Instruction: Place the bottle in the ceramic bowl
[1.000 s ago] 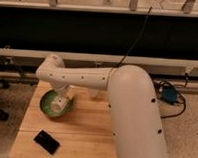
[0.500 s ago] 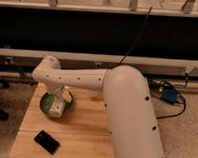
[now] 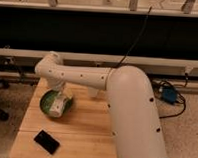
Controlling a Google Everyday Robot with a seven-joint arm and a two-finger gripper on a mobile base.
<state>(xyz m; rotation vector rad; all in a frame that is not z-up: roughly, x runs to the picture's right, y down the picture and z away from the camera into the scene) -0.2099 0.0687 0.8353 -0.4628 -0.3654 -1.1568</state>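
Since half a second ago I see the arm (image 3: 87,77) swung a little further left over the table (image 3: 85,128), its elbow now past the bowl's far edge; the bowl (image 3: 49,101) and the phone (image 3: 46,142) lie where they lay. The gripper (image 3: 60,102) has stayed low over the bowl's right half.

Much is hard for me to read. The wrist covers the bowl's far rim, and the big white shoulder link hides the table's right side. The gripper is mostly buried under its own wrist, and I cannot tell whether it is wide or narrow.

At the bowl I make out a pale, whitish shape. Whether it rests on the glaze, hangs from the gripper or is part of the gripper itself, I cannot tell. Green glaze shows to its left.

The phone lies flat in front of the bowl, toward the table's near edge, well apart from it. A blue box (image 3: 168,94) sits on the floor far to the right of the bowl, with cables around it.
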